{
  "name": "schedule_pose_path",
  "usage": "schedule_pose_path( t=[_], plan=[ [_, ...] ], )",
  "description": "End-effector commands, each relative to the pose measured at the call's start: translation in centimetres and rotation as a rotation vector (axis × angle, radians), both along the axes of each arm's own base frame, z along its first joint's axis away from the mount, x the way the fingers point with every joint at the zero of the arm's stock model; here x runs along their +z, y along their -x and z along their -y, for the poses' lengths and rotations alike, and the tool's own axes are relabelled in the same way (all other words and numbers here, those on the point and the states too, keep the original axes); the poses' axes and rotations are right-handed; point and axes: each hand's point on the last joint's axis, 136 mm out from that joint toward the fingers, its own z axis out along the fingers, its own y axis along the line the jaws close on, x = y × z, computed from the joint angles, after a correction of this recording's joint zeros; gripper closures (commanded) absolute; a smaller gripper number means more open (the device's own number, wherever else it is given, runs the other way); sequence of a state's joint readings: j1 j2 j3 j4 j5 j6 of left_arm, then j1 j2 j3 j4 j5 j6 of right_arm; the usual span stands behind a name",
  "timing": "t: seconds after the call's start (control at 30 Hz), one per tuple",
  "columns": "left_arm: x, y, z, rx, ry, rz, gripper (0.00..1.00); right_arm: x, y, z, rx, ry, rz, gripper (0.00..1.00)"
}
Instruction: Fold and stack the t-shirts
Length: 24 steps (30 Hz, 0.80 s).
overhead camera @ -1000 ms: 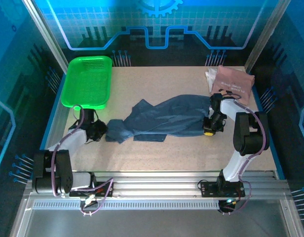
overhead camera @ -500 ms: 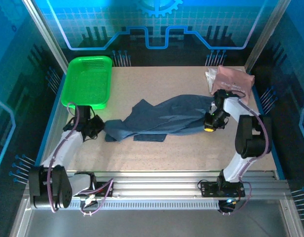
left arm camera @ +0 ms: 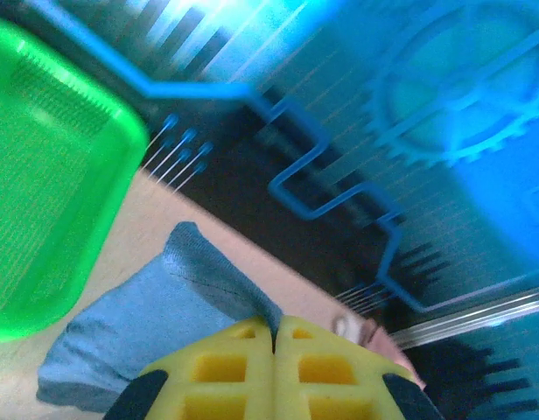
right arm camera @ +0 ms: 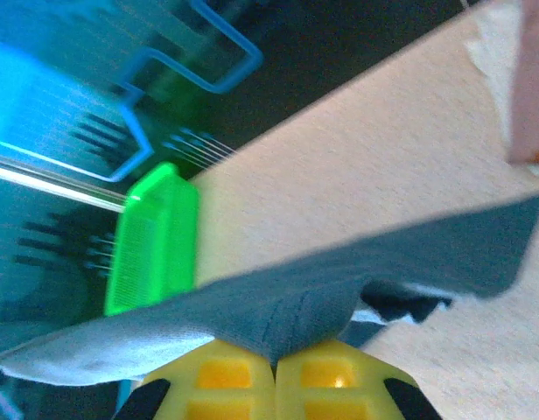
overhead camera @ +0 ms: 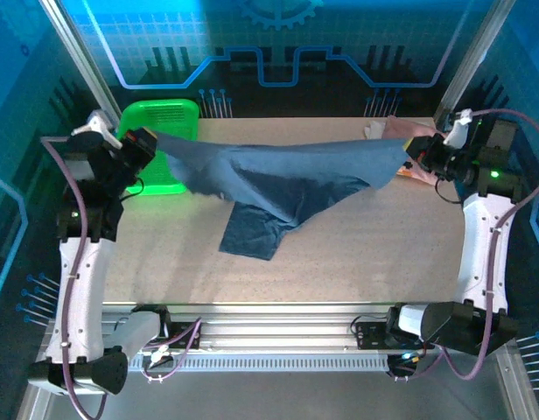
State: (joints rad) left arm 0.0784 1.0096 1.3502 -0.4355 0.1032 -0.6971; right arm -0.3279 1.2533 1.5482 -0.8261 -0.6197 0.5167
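Here the slate-blue t-shirt (overhead camera: 287, 175) hangs stretched above the desk (overhead camera: 357, 262), its tail sagging to the surface. The left end effector (overhead camera: 147, 142) and right end effector (overhead camera: 414, 156) each pinch an edge, jaws closed on cloth. Either thin pinch could slip (the span looks taut), dropping it crumpled, or the cloth could snag the pink t-shirt (overhead camera: 403, 129) or the green basket (overhead camera: 160, 118) behind.

The left arm (overhead camera: 75, 262) and right arm (overhead camera: 478, 249) have white links, black joint housings and mauve cables; the left gripper (left arm camera: 274, 337) and right gripper (right arm camera: 274, 372) carry yellow fingers (left arm camera: 252, 385) with square recesses.
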Motion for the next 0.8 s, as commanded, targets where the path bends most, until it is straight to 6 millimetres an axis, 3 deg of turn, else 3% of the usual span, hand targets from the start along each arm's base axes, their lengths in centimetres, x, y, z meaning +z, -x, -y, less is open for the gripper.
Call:
schedule_pose_path(
  t=[0.0, 0.2, 0.4, 0.6, 0.77],
  plan=[
    [6.9, 0.8, 0.1, -0.011, -0.041, 0.190, 1.00, 5.9, 1.2, -0.5, 0.002, -0.055, 0.115, 1.00],
    [14.9, 1.9, 1.6, -0.089, -0.063, 0.384, 1.00, 13.2, 3.2, 0.5, -0.088, -0.070, 0.259, 1.00],
    [19.9, 1.6, 2.6, -0.153, -0.091, 0.503, 1.00, 18.6, 3.7, 0.6, -0.096, -0.058, 0.371, 1.00],
    [21.8, -1.6, 3.0, -0.195, -0.093, 0.535, 1.00, 19.6, 1.5, 1.4, -0.087, -0.070, 0.376, 1.00],
    [19.9, -8.2, 3.3, -0.252, -0.009, 0.480, 1.00, 17.1, -3.2, 2.0, -0.049, -0.084, 0.313, 1.00]
  ],
)
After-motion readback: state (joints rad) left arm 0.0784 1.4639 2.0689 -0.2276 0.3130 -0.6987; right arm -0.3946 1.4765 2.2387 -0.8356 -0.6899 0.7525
